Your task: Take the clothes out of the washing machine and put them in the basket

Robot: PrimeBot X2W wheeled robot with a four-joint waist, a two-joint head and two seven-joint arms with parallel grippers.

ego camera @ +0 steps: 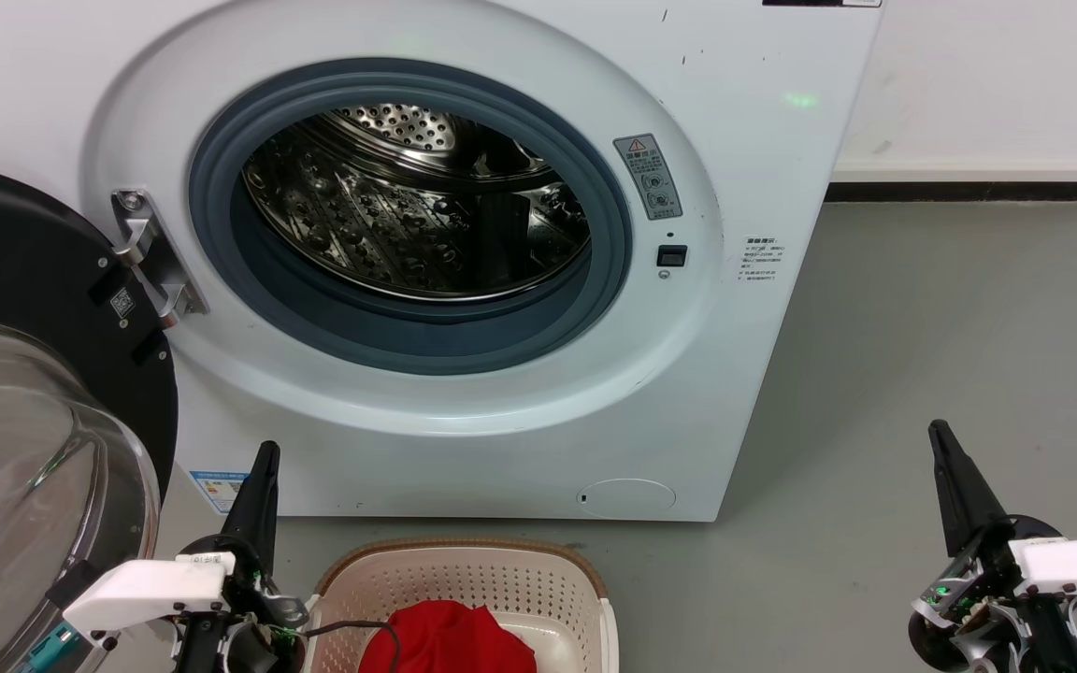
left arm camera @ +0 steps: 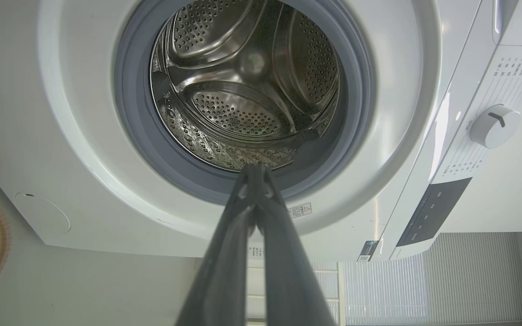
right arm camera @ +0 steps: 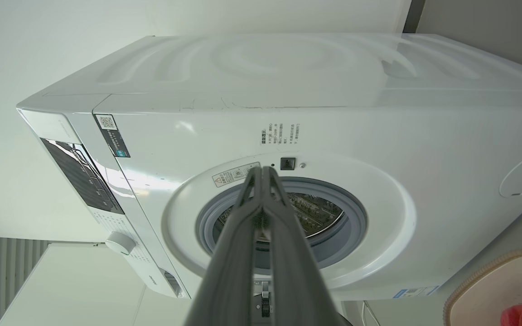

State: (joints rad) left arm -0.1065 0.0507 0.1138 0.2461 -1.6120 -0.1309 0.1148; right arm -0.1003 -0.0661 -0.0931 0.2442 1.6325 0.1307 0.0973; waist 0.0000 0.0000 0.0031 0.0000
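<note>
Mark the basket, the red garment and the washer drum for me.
basket point(ego camera: 464, 584), head view, perforated back wall.
red garment point(ego camera: 450, 640), head view, middle of the fabric.
drum point(left arm camera: 238, 108), left wrist view, perforated rear panel.

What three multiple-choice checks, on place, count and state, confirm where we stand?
1. Where is the bright red fabric garment? A. on the floor B. in the cream perforated plastic basket C. in a gripper
2. How many garments show in the shiny perforated steel drum? A. none B. two C. four
3. The white front-loading washing machine's black-framed glass door is: A. shut B. open C. missing
B: red cloth sits within the basket's walls. A: the left wrist view shows bare steel. B: it stands swung wide.
</note>
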